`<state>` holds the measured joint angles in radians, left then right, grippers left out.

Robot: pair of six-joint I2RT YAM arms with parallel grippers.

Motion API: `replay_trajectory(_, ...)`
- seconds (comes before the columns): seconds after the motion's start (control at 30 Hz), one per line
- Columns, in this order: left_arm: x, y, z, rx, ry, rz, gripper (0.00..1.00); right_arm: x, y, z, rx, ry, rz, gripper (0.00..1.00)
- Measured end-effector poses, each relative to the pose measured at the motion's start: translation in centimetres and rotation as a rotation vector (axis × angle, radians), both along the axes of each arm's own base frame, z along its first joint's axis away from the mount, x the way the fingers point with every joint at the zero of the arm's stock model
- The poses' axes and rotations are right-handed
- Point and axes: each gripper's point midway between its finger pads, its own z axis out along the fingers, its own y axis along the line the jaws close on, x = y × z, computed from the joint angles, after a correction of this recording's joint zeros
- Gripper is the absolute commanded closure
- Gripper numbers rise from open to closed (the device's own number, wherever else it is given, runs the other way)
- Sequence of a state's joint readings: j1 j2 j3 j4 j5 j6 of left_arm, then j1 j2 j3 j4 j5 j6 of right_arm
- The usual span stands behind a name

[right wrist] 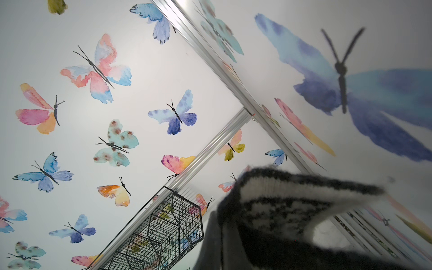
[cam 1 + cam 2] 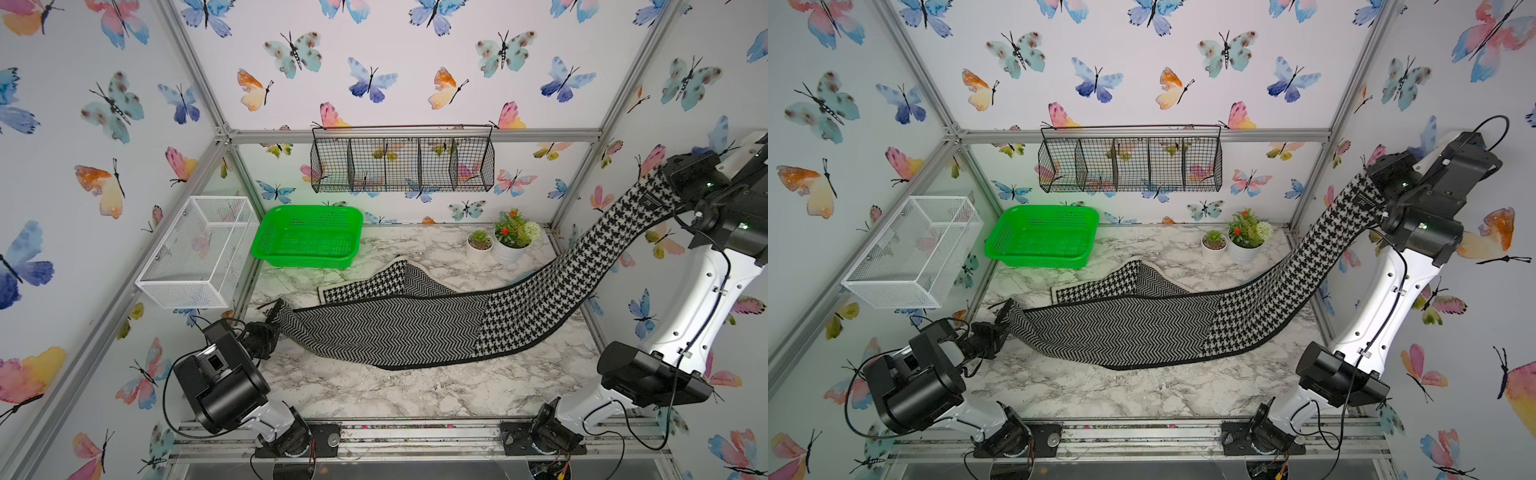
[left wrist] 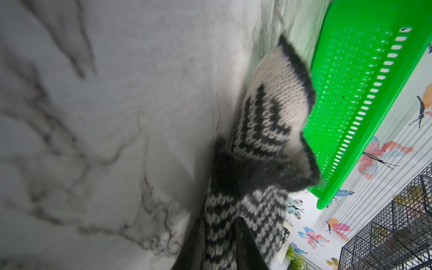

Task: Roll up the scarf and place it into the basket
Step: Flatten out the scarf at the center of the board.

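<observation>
Scarf [image 2: 395, 328] spans the surface [image 2: 374, 390] left-right. Left claw [image 2: 277, 328] still part open around its left-edge end; right claw [image 2: 665, 179] apparently clamped on the other, held high. Basket [image 2: 305, 261] back-left corner, nearer left arm.

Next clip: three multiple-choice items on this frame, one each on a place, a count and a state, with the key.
1. Where does the basket stand? A) on the marble table B) on the back wall C) inside the white mesh box
2. How many potted plants? A) one B) two C) three
3. The scarf is: A) rolled up B) in the basket C) held at one end

A: it sits on the table's back left. B: two white pots stand side by side. C: the raised right hand pinches an end; the left hand is still part open around the other.
</observation>
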<state>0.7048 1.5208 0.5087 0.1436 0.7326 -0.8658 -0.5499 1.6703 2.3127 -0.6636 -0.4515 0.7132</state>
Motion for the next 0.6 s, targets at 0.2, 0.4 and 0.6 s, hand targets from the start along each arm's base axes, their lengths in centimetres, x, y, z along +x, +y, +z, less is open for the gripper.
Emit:
replay_trajectory(0.2,-0.2,-0.1,0.7,0.021,-0.007,-0.007,0.92,0.0,0.0,0.0,0.0,0.001,0.002,0.97)
replay_trajectory(0.4,-0.3,-0.1,0.8,0.03,-0.004,-0.016,1.0,0.1,0.0,-0.2,0.002,0.004,0.002,0.99)
replay_trajectory(0.6,-0.6,-0.4,1.7,0.038,-0.012,-0.022,1.0,0.1,0.0,-0.2,0.001,0.005,0.002,0.99)
